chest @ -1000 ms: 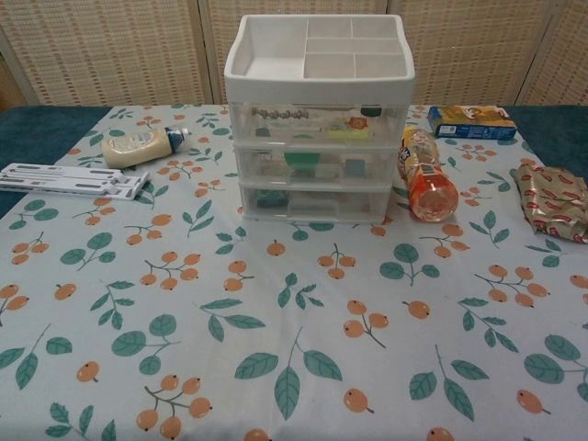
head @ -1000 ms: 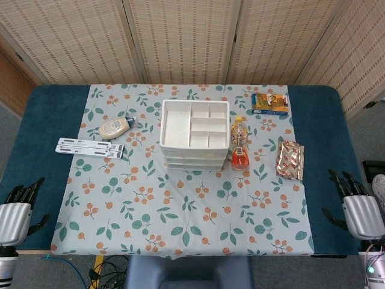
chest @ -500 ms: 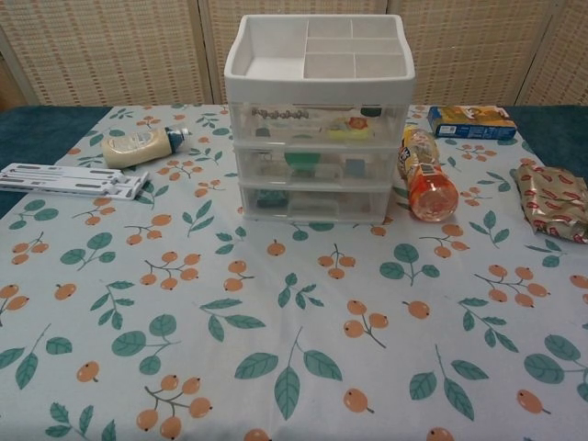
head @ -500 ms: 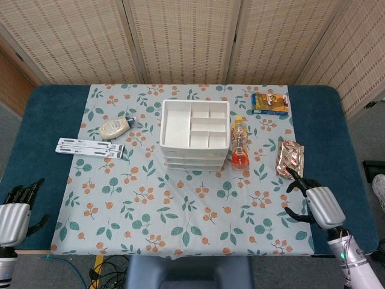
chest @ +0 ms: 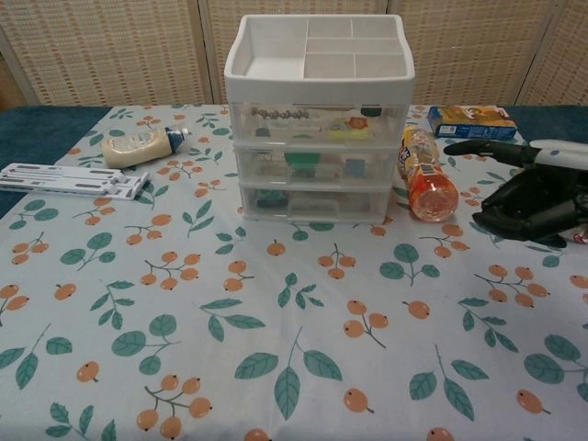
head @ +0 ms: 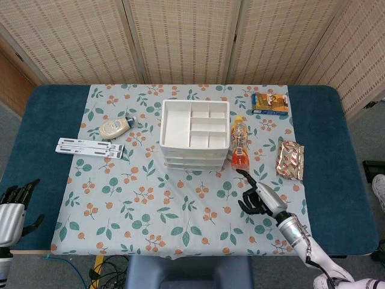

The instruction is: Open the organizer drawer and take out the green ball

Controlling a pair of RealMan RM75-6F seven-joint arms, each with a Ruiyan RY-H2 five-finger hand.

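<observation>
Head view: the white three-drawer plastic organizer with a divided top tray (head: 194, 133) sits mid-table, all drawers flush, so nothing of the task is done yet; opening and retrieval both remain. My right hand (head: 260, 197) hovers over the floral cloth, near the organizer's front right corner but apart from it, fingers spread and loosely curled, holding nothing. My left hand (head: 13, 208) is parked at the table's near left edge, well apart, fingers extended, empty. In the chest view a green rounded shape (chest: 301, 158) shows through the clear front of the middle drawer; I judge that's the ball, but the plastic blurs it and I can't confirm. Other drawer contents are indistinct. The right hand is cut off at the chest view's edge, and the left hand isn't in that view.
</observation>
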